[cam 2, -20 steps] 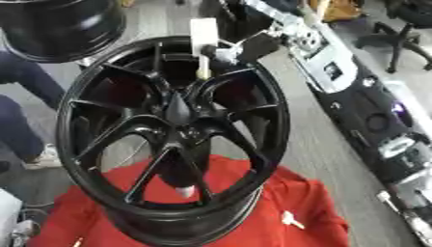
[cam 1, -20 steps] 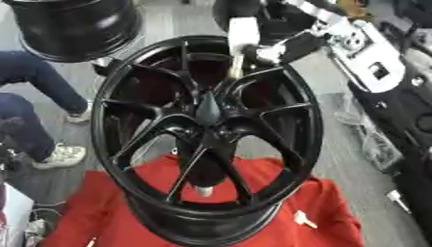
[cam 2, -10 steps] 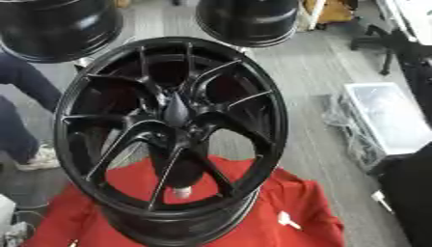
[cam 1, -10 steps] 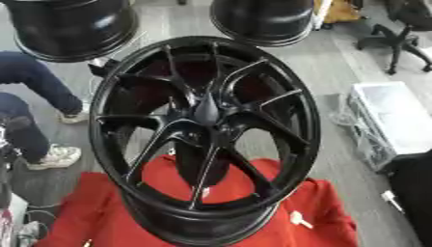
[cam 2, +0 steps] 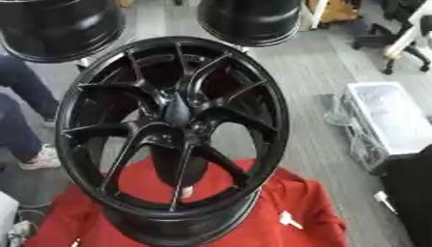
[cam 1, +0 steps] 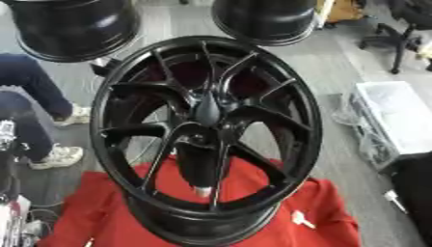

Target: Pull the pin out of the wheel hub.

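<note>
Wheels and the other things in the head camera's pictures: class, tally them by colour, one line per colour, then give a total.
Black: 4, the big wheel in front, two more wheels behind it, far left and far middle, and the office chair.
Red: 1, the cloth under the big wheel.
White: 3, the bin on the floor at right and two small pieces, one on the cloth and one at right.
Total: 8.

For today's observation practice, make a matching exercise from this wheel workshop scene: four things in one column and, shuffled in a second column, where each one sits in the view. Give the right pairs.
Things:
1. black wheel
2. red cloth
3. white tray
4. office chair

Places:
A. top right corner, on the grey floor
B. centre of the view, standing on the cloth
C. right edge, at mid height
D. bottom of the view, under the wheel

Pairs: 1-B, 2-D, 3-C, 4-A
</note>
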### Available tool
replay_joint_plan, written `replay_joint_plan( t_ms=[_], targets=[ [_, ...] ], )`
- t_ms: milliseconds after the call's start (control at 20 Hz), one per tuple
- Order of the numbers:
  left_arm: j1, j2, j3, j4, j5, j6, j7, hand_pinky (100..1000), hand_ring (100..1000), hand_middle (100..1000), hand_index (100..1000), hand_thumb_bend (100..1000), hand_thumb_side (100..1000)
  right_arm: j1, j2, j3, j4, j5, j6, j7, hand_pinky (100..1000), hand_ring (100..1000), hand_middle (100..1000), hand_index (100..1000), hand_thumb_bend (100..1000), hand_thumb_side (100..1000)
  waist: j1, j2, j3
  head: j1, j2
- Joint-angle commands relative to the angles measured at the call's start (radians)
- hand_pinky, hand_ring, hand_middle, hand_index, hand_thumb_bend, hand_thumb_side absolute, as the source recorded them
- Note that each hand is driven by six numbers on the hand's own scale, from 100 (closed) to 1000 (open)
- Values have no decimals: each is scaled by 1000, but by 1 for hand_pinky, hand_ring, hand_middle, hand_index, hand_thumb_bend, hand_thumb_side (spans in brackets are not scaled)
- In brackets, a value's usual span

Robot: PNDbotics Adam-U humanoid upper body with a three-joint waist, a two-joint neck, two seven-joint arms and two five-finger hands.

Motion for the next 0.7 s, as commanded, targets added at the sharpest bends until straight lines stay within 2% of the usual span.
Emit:
replay_joint_plan(
  t_ms=[50, 250, 350, 500, 700],
  targets=[
    [-10, 22, 8, -17, 0, -2, 6, 697, 950, 774, 686, 231, 862, 59, 66, -54, 25, 75, 20, -20, 789, 713, 583, 694, 466, 257, 1, -7, -2, 7, -2],
    [-12, 19, 10, -17, 1, -2, 8, 697, 950, 774, 686, 231, 863, 118, 164, -66, 81, 139, 36, 55, 821, 794, 759, 825, 560, 306, 5, -6, -5, 6, -2],
    [-12, 17, 10, -17, 1, -2, 8, 697, 950, 774, 686, 231, 863, 131, 197, -69, 102, 181, 44, 97, 835, 825, 809, 873, 608, 345, 6, -6, -6, 4, -2],
    [-12, 16, 11, -17, 1, -1, 9, 698, 950, 775, 686, 231, 863, 141, 236, -79, 113, 212, 53, 125, 846, 848, 854, 911, 661, 407, 8, -5, -8, 3, -2],
    [-12, 15, 11, -18, 1, -1, 9, 697, 950, 775, 687, 233, 863, 141, 274, -84, 100, 204, 54, 105, 847, 843, 853, 919, 627, 419, 8, -5, -8, 2, -2]
  ],
)
